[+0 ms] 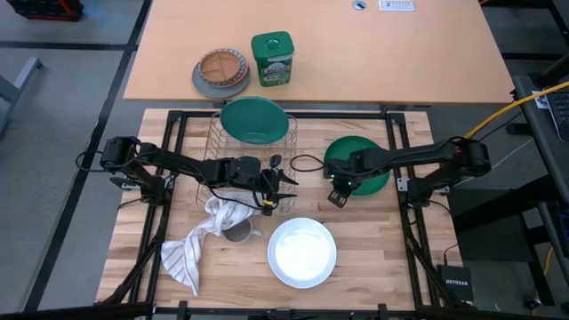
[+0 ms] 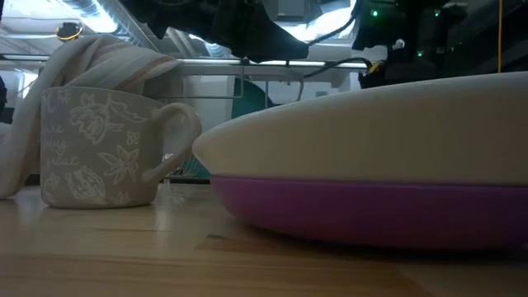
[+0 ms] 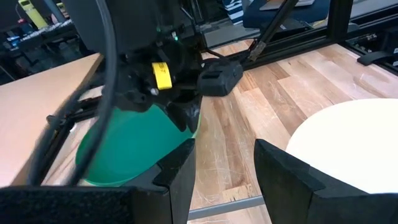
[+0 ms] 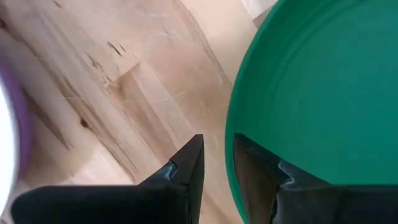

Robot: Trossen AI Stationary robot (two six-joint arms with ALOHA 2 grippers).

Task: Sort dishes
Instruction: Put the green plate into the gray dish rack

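The teal plate (image 1: 256,120) stands on edge in the wire rack (image 1: 213,142). The darker green plate (image 1: 366,162) is at the table's right middle; my right gripper (image 1: 339,180) is part open at its near-left rim. The white plate (image 1: 302,252) lies on the smaller purple plate (image 2: 371,210) near the front edge. My left gripper (image 3: 224,180) is open and empty, just right of the rack (image 1: 283,185), pointing toward the green plate (image 3: 130,149). My right gripper has the darker green plate's rim (image 4: 231,163) between its two open fingers, one finger (image 4: 261,171) on the plate's inner face and the other (image 4: 186,165) outside the rim. The plate looks tilted in the left wrist view. Whether its far edge rests on the table, I cannot tell.
A patterned mug (image 2: 99,148) and a striped towel (image 1: 200,244) lie left of the white plate. A tan and grey divided plate (image 1: 220,73) and a green tin (image 1: 272,59) stand on the far table. Black frame rails border the wooden top.
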